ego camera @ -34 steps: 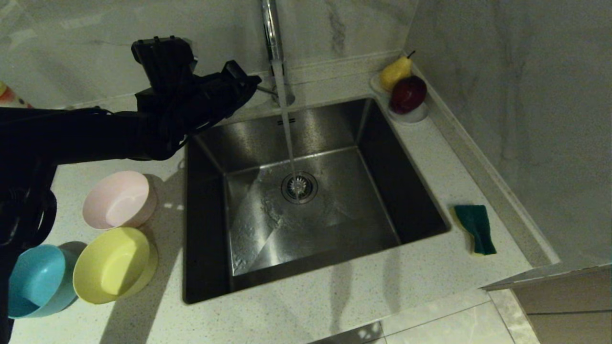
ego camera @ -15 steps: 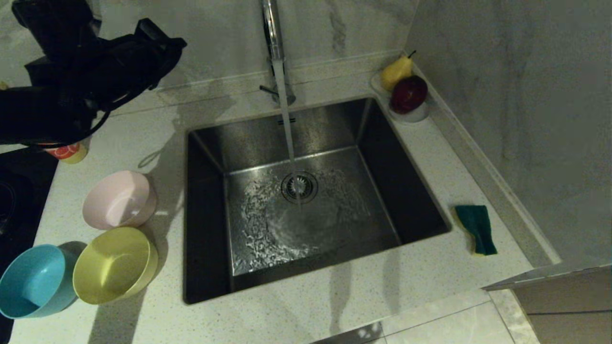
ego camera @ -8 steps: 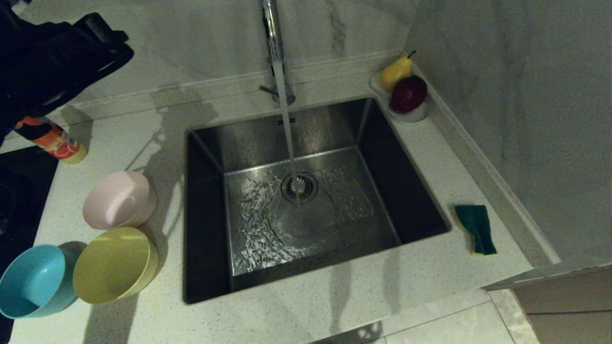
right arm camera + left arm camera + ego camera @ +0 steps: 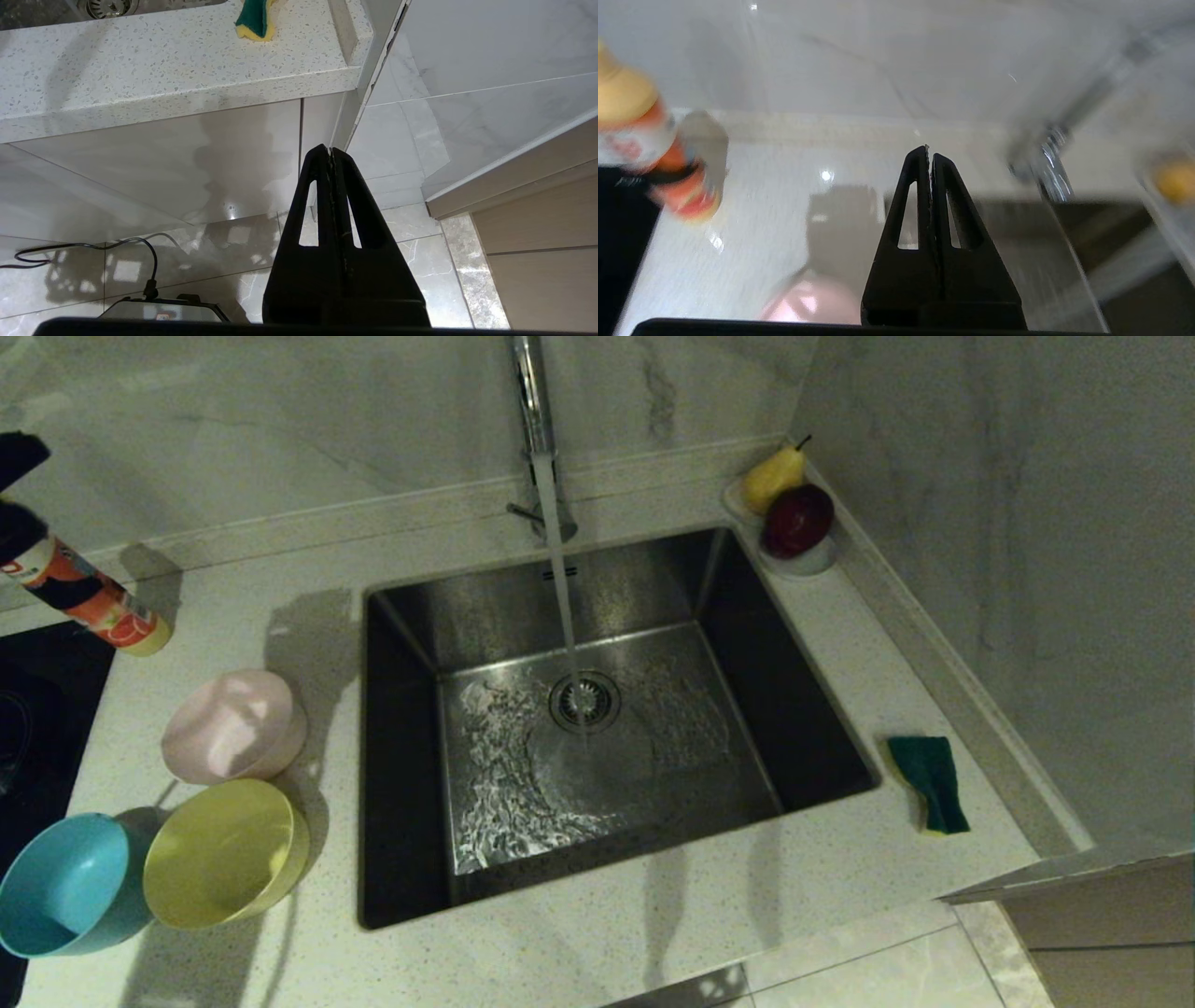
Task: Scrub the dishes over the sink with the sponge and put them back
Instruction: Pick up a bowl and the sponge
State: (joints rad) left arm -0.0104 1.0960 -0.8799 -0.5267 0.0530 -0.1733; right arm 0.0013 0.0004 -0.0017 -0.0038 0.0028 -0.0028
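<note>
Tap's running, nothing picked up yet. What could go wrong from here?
1. Water streams into the sink; a bowl held under it could splash the counter.
2. The pink bowl, yellow bowl and blue bowl sit bunched; grabbing one may knock another.
3. The sponge lies near the counter's edge.

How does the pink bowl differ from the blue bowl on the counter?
Colour: the pink bowl is pale pink, the blue bowl light blue.
Place: the pink bowl sits farther back, nearer the sink; the blue bowl sits at the counter's front left, partly cut off by the head view's edge.
Neighbours: the blue bowl touches the yellow bowl; the pink bowl stands just behind the yellow one.
Shared: both are round, similar in size, open side up and empty.
</note>
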